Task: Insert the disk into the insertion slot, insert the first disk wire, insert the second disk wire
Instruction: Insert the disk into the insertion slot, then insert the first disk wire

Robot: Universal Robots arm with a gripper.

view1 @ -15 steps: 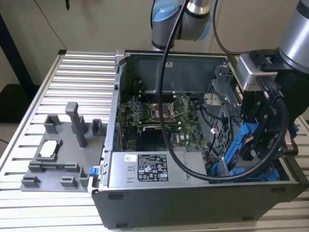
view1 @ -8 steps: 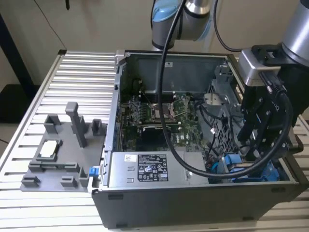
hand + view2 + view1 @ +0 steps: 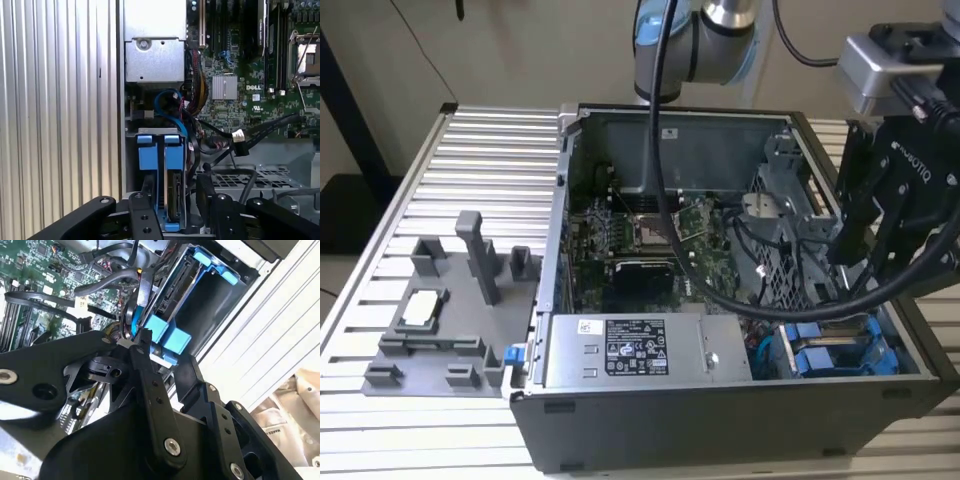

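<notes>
Pincer [image 3: 175, 196] first: mine hangs above and clear of the disk [image 3: 173, 202], part open with nothing in it. The disk stands on edge in its blue frame [image 3: 173, 150], down in the slot [image 3: 131, 160] at the corner of the case [image 3: 720, 430]. Just past it curls a blue wire [image 3: 156, 101], then a grey box [image 3: 155, 60], then the green board [image 3: 240, 107].
</notes>
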